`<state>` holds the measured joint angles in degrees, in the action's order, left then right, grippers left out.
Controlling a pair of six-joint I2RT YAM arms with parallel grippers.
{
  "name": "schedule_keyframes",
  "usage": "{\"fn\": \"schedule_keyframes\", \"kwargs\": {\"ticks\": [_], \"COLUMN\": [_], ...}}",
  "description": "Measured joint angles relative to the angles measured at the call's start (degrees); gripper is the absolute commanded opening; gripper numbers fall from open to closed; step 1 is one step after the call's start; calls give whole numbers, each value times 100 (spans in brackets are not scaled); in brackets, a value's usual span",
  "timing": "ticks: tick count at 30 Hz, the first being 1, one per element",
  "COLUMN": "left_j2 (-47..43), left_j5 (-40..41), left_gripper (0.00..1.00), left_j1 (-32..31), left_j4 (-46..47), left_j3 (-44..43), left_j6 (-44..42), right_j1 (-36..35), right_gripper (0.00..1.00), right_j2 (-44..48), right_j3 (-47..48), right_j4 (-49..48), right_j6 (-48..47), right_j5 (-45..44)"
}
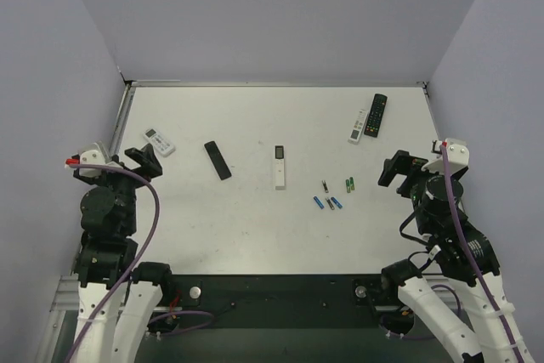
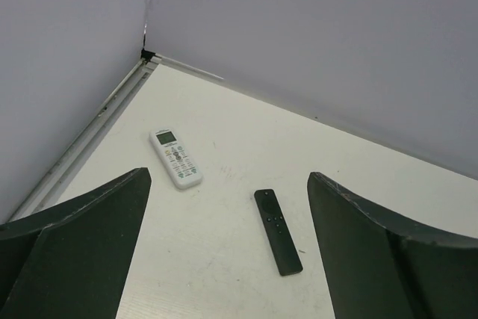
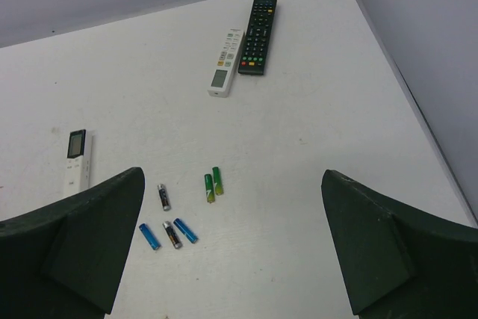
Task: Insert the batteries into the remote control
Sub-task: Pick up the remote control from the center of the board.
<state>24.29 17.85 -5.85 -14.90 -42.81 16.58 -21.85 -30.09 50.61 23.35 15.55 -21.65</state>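
Observation:
Several small batteries lie right of centre on the white table: two green ones (image 1: 349, 184) side by side, a dark one (image 1: 324, 185), and a row of two blue ones with a dark one between them (image 1: 328, 203). The right wrist view shows the green pair (image 3: 213, 184), the dark one (image 3: 163, 196) and the row (image 3: 172, 234). A slim white remote (image 1: 280, 167) lies at centre; it also shows in the right wrist view (image 3: 77, 158). My left gripper (image 1: 144, 159) and right gripper (image 1: 395, 169) are both open, empty and held above the table near its sides.
A slim black remote (image 1: 218, 160) and a white buttoned remote (image 1: 159, 141) lie at left, both in the left wrist view (image 2: 278, 231) (image 2: 175, 158). A white remote (image 1: 359, 126) and a black remote (image 1: 376, 115) lie at back right. Grey walls surround the table.

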Motion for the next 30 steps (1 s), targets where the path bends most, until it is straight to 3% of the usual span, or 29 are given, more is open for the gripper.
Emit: {"fn": "schedule_keyframes", "kwargs": {"ticks": [6, 12, 18, 30], "left_j2": [323, 1303, 2973, 6900], "left_j5": [168, 304, 282, 166], "left_gripper": [97, 97, 97, 97], "left_j1": [0, 0, 0, -647], "left_j4": [0, -160, -807, -1847], "left_j3": [87, 70, -422, -2699], "left_j6": [284, 887, 1554, 2142], "right_j1": [0, 0, 0, 0], "right_gripper": [100, 100, 100, 100], "right_j2": [-17, -17, -116, -341], "right_j3": [20, -9, -63, -310], "right_j4": [-59, -175, -210, -254], "right_j6": [-74, -57, -59, -59], "right_j5": [0, 20, 170, 527]}}
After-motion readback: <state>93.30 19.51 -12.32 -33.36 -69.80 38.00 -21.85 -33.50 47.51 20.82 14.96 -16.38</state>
